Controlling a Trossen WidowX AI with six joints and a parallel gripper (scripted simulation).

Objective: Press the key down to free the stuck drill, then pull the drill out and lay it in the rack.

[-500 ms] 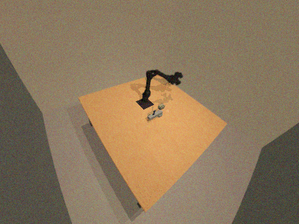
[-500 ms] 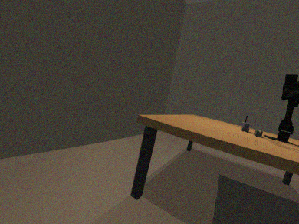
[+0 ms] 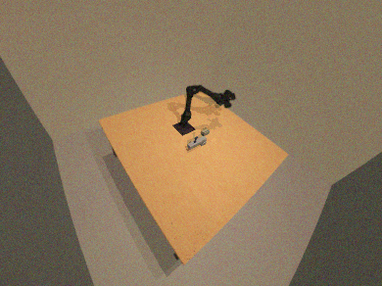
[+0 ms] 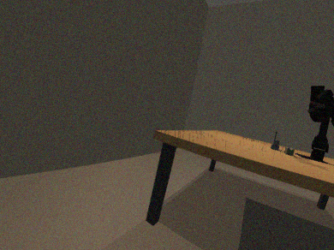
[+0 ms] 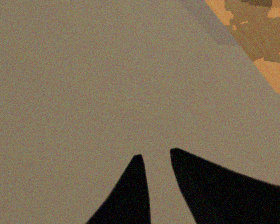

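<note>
A pale grey block-like fixture [image 3: 198, 143] [image 4: 275, 147] stands on the table, with a small dark part on top and a thin upright piece. A smaller grey-green block [image 3: 205, 131] [image 4: 289, 151] stands close beside it. Which parts are the drill, the key and the rack is too small to tell. My gripper [image 3: 231, 99] [image 5: 156, 159] is raised high over the table's far edge, well away from both. In the wrist view its fingers are nearly together, with a narrow gap and nothing between them.
The arm's dark base plate [image 3: 183, 128] sits close to the fixture. The wooden table [image 3: 206, 191] [image 4: 223, 143] has its far edge below the gripper. Floor fills most of the wrist view, with a table corner [image 5: 270, 72] at the upper right.
</note>
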